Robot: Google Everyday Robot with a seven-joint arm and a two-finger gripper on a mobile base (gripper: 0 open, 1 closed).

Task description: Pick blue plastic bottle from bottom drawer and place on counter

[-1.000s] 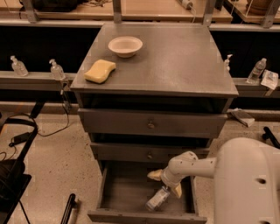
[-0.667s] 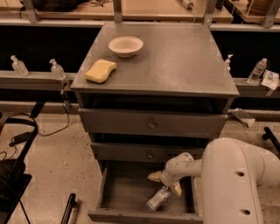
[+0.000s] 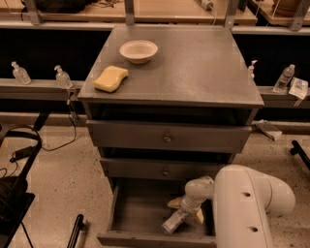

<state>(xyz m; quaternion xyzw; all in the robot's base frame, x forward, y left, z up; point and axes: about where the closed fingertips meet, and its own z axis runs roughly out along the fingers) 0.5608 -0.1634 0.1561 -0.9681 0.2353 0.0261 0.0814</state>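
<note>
Open bottom drawer [image 3: 130, 214], lower centre of frame.
Bottle [image 3: 173, 223] lies tilted inside; my gripper [image 3: 186, 209] at its upper end, whether clamped I cannot tell.

**A robot testing lab**
A grey metal cabinet [image 3: 169, 138] stands on a speckled floor [image 3: 63, 184] in front of wooden benches [image 3: 169, 10] with metal posts [image 3: 129, 8]. Pump bottles [image 3: 62, 77] line a grey ledge [image 3: 34, 88], and the white arm's hand [image 3: 185, 209] hangs low inside the open bottom drawer [image 3: 138, 215].
</note>
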